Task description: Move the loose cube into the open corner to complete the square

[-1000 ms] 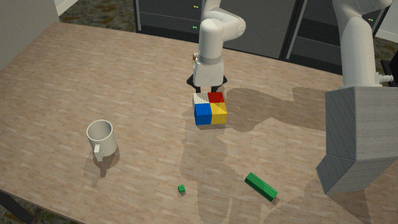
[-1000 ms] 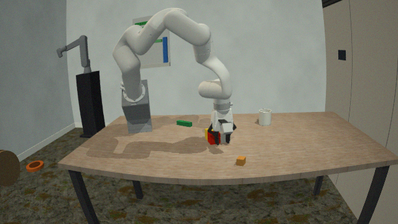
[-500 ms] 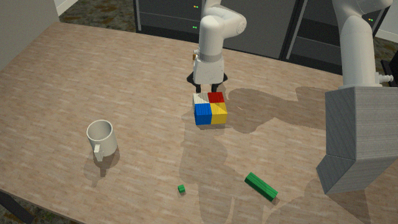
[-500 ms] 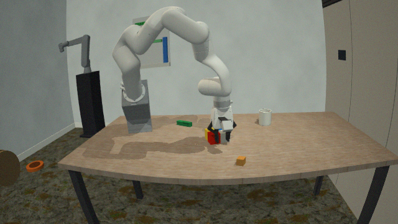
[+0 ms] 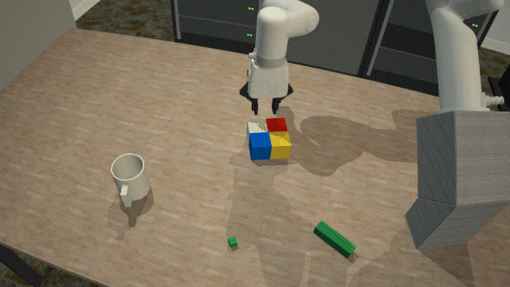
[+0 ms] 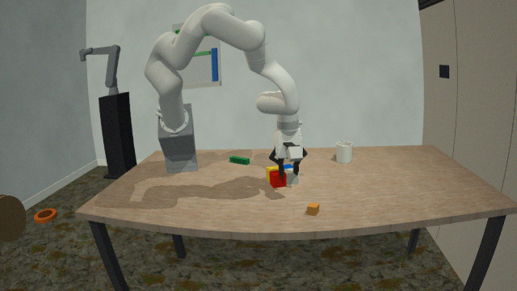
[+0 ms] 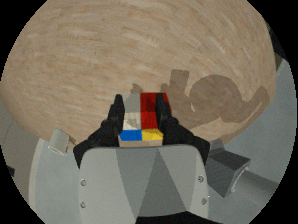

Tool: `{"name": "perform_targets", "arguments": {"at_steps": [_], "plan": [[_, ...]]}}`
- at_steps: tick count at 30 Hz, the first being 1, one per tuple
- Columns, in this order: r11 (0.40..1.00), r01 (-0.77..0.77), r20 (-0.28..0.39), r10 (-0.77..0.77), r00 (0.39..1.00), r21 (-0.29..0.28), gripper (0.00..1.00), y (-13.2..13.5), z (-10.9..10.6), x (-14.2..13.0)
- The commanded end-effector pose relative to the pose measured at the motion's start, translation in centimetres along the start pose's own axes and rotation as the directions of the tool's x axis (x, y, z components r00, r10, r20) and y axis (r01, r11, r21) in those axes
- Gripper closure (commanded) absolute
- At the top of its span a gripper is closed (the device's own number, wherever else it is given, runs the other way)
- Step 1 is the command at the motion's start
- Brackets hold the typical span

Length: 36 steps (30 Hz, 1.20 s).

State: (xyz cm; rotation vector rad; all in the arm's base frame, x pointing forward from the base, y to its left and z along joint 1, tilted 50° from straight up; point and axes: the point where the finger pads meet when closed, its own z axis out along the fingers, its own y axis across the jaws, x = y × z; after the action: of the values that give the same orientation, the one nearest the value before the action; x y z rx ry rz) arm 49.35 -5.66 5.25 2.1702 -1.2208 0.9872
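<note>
Four cubes stand together as a tight square on the table: white (image 5: 256,127) (image 7: 133,113), red (image 5: 276,124) (image 6: 277,179) (image 7: 152,108), blue (image 5: 260,146) (image 7: 132,136) and yellow (image 5: 280,144) (image 6: 270,170) (image 7: 153,136). Their faces look flush, with no gap showing. My gripper (image 5: 264,111) (image 6: 289,170) (image 7: 139,101) hangs just above the far side of the square, over the white and red cubes. Its fingers stand part open and nothing is between them.
A white mug (image 5: 129,175) (image 6: 344,152) stands at the left. A small green cube (image 5: 233,241) and a green bar (image 5: 334,238) (image 6: 239,160) lie near the front. A small orange cube (image 6: 313,208) lies apart. The grey robot base (image 5: 458,179) (image 6: 178,149) stands at the right.
</note>
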Motion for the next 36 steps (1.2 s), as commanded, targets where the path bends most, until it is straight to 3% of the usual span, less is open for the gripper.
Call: {"name": "perform_targets", "arguments": {"at_steps": [1, 19, 36], "plan": [[1.000, 0.000, 0.000, 0.000, 1.000, 0.003, 0.51, -0.1, -1.7, 0.0], [1.000, 0.000, 0.000, 0.000, 1.000, 0.003, 0.51, -0.1, -5.2, 0.0], [1.000, 0.000, 0.000, 0.000, 1.000, 0.003, 0.51, -0.1, -5.7, 0.0]]}}
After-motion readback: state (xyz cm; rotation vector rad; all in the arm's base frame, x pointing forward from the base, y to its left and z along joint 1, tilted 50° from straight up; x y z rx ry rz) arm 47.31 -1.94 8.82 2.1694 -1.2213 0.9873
